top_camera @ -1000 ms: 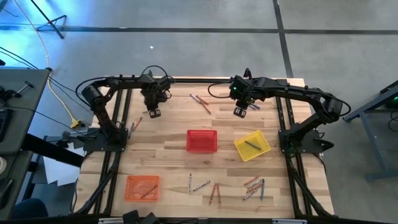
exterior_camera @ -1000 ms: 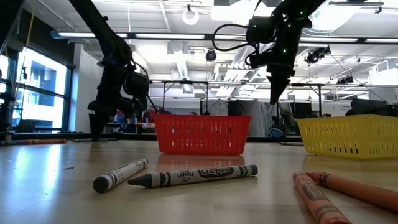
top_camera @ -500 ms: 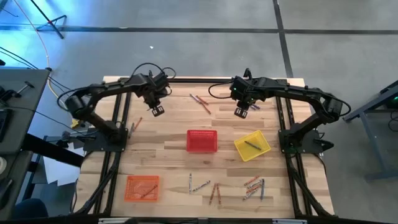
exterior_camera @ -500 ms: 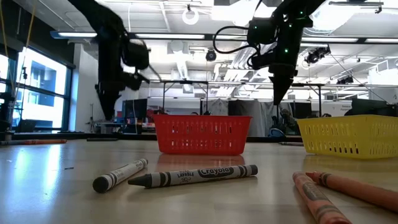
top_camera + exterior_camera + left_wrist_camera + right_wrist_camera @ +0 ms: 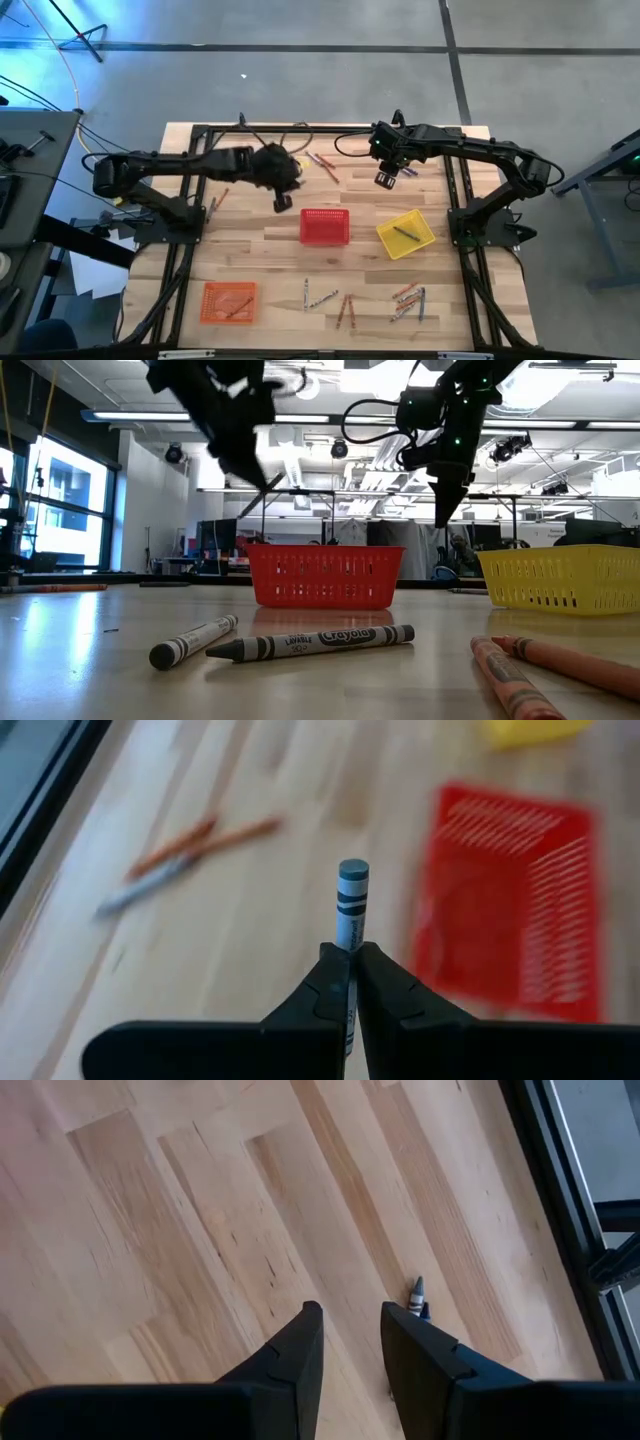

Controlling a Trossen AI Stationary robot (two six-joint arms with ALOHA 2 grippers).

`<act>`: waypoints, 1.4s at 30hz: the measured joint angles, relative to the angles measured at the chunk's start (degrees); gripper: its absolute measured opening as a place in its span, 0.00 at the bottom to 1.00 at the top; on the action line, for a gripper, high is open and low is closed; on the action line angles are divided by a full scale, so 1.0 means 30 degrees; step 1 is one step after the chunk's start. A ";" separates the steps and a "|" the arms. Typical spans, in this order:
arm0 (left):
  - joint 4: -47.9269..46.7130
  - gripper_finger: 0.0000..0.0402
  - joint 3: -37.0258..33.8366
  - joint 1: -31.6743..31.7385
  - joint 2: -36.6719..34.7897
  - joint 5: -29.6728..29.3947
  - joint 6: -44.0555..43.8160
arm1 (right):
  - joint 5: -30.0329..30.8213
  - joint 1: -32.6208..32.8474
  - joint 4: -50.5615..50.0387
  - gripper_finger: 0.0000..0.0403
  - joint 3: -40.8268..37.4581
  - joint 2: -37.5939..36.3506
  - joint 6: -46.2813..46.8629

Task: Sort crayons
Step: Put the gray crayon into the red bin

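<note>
Left tool (image 5: pixel 350 982) is clamped on a thin blue-grey wax crayon (image 5: pixel 351 905), held at frame centre-left in the high view, just upper-left of the red mesh plastic basket (image 5: pixel 325 226). Right tool (image 5: pixel 350 1342), fingers apart, is held over bare wooden counter (image 5: pixel 260 235) upper right.

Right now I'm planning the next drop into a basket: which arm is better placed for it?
Left. The left gripper is shut on a bluish-grey paper-wrapped crayon close to the red mesh basket. The right gripper hangs open and empty over bare wood.
</note>
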 joint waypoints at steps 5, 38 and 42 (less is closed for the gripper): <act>0.1996 0.00 0.0000 -0.2170 0.0000 0.0000 -0.0175 | -0.0004 0.0004 0.0061 0.24 0.0000 0.0000 -0.0274; 0.7939 0.03 0.0015 -0.5233 0.5909 -0.1377 -0.2009 | 0.0001 0.0006 0.5902 0.24 0.0000 -0.0007 0.0112; 0.7664 0.08 0.0011 -0.5233 0.5909 -0.1395 -0.2310 | 0.0001 0.0006 0.5812 0.24 0.0000 -0.0007 -0.0154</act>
